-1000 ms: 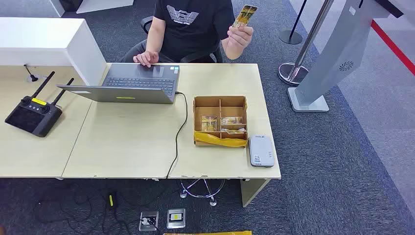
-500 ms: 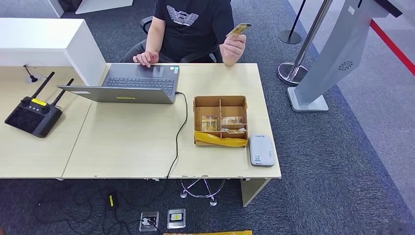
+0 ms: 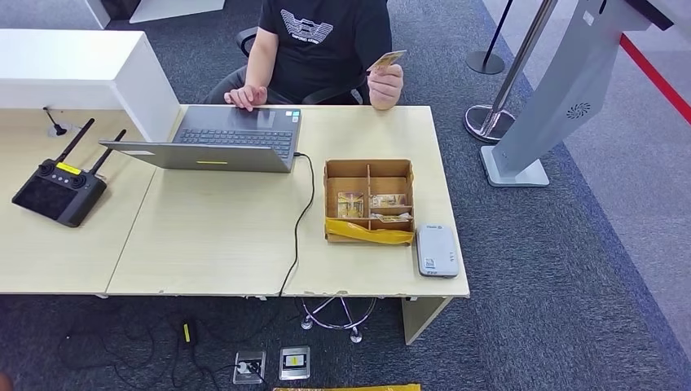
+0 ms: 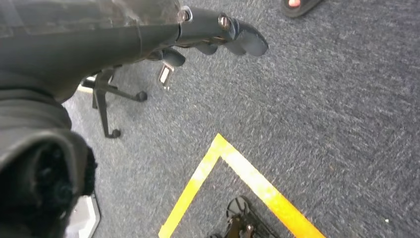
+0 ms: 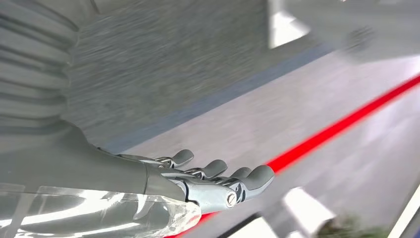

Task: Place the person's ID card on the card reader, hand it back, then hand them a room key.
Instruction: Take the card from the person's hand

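A person in a black shirt sits across the desk and holds a gold ID card (image 3: 386,59) in a raised hand at the desk's far edge. The white card reader (image 3: 437,251) lies at the desk's near right corner. Beside it stands a cardboard divided box (image 3: 368,199) with room key cards in its compartments. My left hand (image 4: 218,34) hangs over the carpet, fingers extended and holding nothing. My right hand (image 5: 208,181) is stretched flat with fingers apart and nothing in it, against a blurred floor.
An open grey laptop (image 3: 220,138) sits on the desk with its cable running to the near edge. A black remote controller (image 3: 57,187) lies at the left. A grey kiosk stand (image 3: 554,98) and a barrier post (image 3: 505,73) stand to the right of the desk.
The person has lowered the card from upright near head height to a flatter pose just above the desk's far edge. The head view has shifted slightly.
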You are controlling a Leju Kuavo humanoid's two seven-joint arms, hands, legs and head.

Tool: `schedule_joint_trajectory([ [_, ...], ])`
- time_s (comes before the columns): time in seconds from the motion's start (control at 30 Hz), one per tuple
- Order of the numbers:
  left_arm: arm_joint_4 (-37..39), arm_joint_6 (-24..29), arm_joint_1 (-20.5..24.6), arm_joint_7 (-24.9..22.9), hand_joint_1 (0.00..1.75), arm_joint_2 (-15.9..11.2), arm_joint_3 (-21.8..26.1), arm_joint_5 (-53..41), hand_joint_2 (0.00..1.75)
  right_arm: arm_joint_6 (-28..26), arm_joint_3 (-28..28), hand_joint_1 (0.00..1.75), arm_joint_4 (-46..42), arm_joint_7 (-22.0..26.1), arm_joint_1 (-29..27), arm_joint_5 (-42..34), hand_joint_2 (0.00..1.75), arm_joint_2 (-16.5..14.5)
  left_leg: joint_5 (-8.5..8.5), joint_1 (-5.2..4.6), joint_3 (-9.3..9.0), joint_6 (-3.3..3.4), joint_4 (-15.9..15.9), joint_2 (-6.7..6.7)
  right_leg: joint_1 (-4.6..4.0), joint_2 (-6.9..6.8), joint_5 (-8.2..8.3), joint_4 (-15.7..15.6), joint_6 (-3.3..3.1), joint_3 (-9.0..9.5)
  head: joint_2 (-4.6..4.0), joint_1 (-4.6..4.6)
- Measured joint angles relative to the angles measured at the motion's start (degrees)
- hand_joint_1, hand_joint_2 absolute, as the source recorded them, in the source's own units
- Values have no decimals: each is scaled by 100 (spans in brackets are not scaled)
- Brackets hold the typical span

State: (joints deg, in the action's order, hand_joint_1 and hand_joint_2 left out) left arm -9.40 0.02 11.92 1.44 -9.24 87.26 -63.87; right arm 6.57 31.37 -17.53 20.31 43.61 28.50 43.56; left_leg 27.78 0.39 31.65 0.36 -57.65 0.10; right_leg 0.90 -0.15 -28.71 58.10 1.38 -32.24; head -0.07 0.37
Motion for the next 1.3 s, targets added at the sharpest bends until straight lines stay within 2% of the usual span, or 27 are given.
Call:
schedule_joint_trajectory([
  [0.1, 0, -134, 5, 48, 0, -55, -9, -75, 0, 219, -587, 0, -343, -72, 367, -541, 175, -132, -3, 1, 7, 0, 0, -8, -1, -9, 0, 2, 0, -2, 0, -1],
  [0.27, 0, -322, 6, 96, 0, -164, -43, -222, 0, 4, -1996, 0, -1496, -818, 434, -1878, 175, -380, -10, 2, 16, -4, 1, -27, -2, -26, -1, 5, 0, -5, 0, 2],
  [0.37, 0, -466, 7, 156, 0, -262, -80, -352, 0, -202, -2952, 0, -2395, -1120, 353, -1996, 175, -580, -10, 5, 11, -7, 2, -20, -4, -12, -1, 7, -1, -6, 0, 0],
  [0.47, 1, -564, 13, 205, 0, -339, -145, -427, 0, -433, -3869, 0, -3159, -1236, 230, -1747, 175, -848, -11, 11, 6, -9, 2, -19, -12, -12, -1, 7, -2, -4, 0, 1],
  [0.57, 2, -600, 6, 226, 0, -377, -181, -466, 0, -739, -4702, 0, -3665, -1143, 113, -1336, 175, -1175, -15, 18, 9, -14, 2, -29, -18, -24, -3, 7, -5, -4, 0, 1],
  [0.83, 3, -601, -7, 239, 0, -427, -212, -587, 0, -1699, -6200, 0, -3861, -870, 12, 287, 175, -1910, -15, 22, 15, -16, 2, -43, -21, -38, -6, 6, -9, -9, 0, 2],
  [1.03, 5, -580, -12, 237, 0, -456, -230, -625, 0, -2232, -6768, 0, -3670, -892, 18, 1154, 175, -2279, -14, 22, 18, -17, 2, -43, -21, -38, -8, 5, -11, -12, 0, 3],
  [1.3, 8, -535, -19, 237, 0, -457, -230, -641, 0, -2514, -7012, 0, -3282, -890, 74, 1505, 175, -2630, -14, 22, 17, -17, 1, -42, -21, -38, -8, 5, -11, -13, 0, 3],
])
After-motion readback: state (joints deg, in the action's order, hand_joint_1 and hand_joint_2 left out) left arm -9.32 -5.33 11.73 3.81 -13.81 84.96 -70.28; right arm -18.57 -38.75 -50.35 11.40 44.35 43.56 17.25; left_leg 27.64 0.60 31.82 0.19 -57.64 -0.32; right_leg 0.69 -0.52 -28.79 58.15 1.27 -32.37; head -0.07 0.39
